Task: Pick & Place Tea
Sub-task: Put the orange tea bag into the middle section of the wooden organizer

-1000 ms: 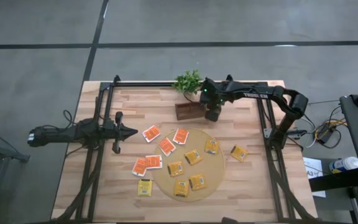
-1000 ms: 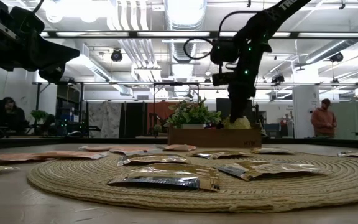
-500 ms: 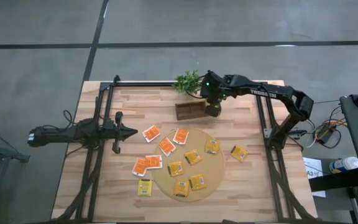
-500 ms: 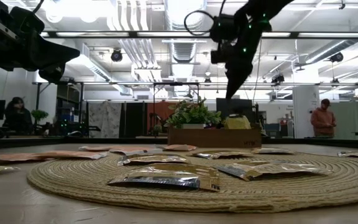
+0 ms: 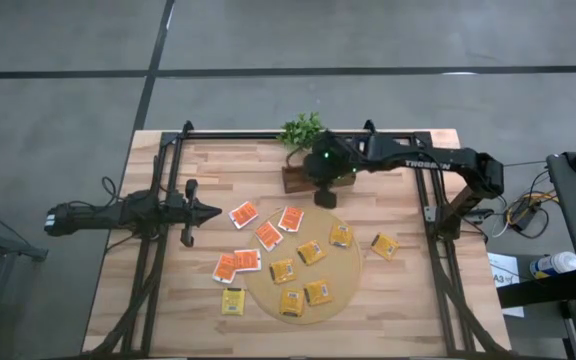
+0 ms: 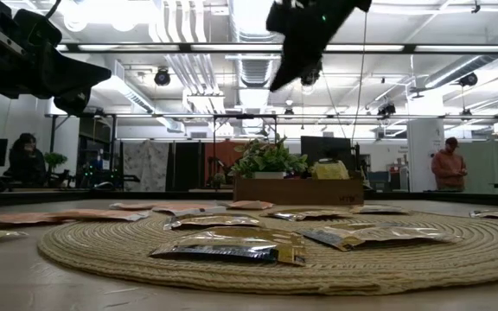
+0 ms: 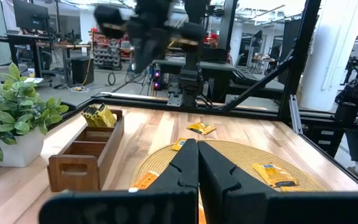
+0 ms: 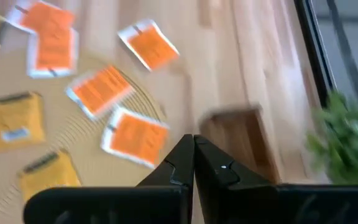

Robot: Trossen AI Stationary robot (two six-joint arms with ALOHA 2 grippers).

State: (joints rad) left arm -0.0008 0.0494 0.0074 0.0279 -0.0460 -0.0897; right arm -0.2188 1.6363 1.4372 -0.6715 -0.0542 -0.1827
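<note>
On the round woven tan mat (image 5: 303, 265) and the light wooden table (image 5: 408, 290) beside it, the yellow and orange-red square tea packets (image 5: 268, 236) lie as before. The right gripper (image 5: 325, 195), fingers closed and empty, has moved from over the right end of the brown wooden box (image 5: 303, 178) toward the mat's far edge. Several yellow packets (image 7: 99, 116) now stand in the box. The left gripper (image 5: 213, 211), closed and empty, has stayed at the left side.
</note>
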